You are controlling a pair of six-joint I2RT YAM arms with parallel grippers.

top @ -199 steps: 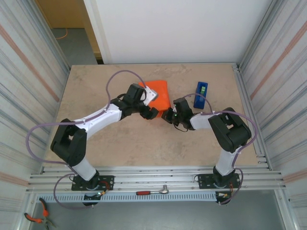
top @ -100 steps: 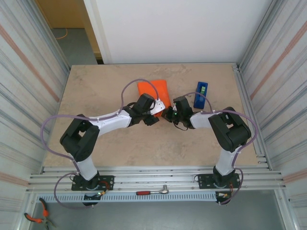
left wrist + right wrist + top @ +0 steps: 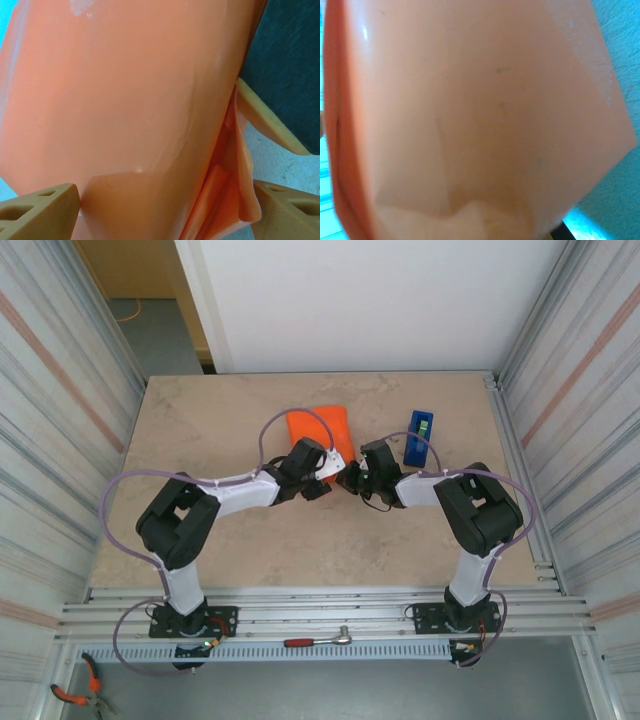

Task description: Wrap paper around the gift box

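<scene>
The jaws of the left gripper [image 3: 162, 212] stood wide, its tan fingers [image 3: 40, 210] on either side of the parcel's near end, with a loose flap bunched by one of them. The jaws of the right gripper [image 3: 352, 478] were closed at the parcel's near right corner; whether they pinched paper I could not tell. The step looked like folding in an end flap, and next that flap would need pressing flat and taping. The thin, bright orange sheet of paper [image 3: 320, 428] lay folded over, glossy and creased, presumably around the gift box. It sat mid-counter [image 3: 200, 430], near the blue plastic tape dispenser [image 3: 419, 436].

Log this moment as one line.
left claw open, straddling paper | right claw shut beside paper's near corner | tape dispenser apart, right
</scene>
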